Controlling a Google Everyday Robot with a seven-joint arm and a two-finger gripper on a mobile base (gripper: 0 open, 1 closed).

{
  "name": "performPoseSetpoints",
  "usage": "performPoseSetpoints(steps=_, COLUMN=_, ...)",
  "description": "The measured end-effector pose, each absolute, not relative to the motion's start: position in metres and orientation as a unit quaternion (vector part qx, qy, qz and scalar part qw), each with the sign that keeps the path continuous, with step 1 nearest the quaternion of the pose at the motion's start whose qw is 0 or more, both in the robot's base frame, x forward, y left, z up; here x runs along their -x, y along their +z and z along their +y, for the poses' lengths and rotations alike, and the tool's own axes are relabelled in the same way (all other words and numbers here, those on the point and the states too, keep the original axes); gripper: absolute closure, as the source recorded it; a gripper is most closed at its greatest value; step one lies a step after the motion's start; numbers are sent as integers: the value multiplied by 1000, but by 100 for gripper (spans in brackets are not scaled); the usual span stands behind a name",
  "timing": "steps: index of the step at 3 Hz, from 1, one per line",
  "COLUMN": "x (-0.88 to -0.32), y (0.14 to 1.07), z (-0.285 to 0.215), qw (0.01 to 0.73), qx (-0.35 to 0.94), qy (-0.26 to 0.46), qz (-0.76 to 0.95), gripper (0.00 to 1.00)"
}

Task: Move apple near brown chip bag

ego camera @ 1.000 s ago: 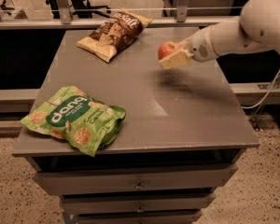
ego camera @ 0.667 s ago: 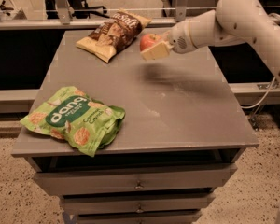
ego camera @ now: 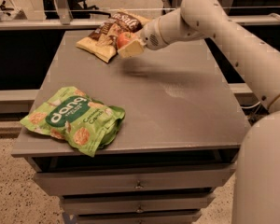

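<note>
Red apple (ego camera: pixel 124 38) in jaws beside brown chip bag (ego camera: pixel 104 34); green bag (ego camera: pixel 73 119) apart.

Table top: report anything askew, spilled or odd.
Nothing spilled or damaged. The green bag lies crooked, a corner drooping over the front edge of the table. The gripper holds the apple in the air beside the brown chip bag.

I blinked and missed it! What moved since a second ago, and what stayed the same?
The hand carried the apple leftward in the picture across the table, from the right side to the edge of the brown chip bag. It kept hold of the apple the whole way, above the tabletop. The brown chip bag and the green bag did not move.
</note>
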State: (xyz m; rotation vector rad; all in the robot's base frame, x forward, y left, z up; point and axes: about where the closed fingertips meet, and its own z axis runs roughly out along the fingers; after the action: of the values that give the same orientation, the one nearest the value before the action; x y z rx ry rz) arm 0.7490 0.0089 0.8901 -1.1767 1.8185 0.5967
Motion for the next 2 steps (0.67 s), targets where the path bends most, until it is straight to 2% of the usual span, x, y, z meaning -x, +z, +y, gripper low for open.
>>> performPoseSetpoints(steps=1, x=-760, y=876, z=25, qw=425, qx=481, qy=232, qz=730, gripper=100)
performPoseSetpoints(steps=2, x=-769, y=866, z=34, qw=417, qx=489, qy=222, qz=734, gripper=87)
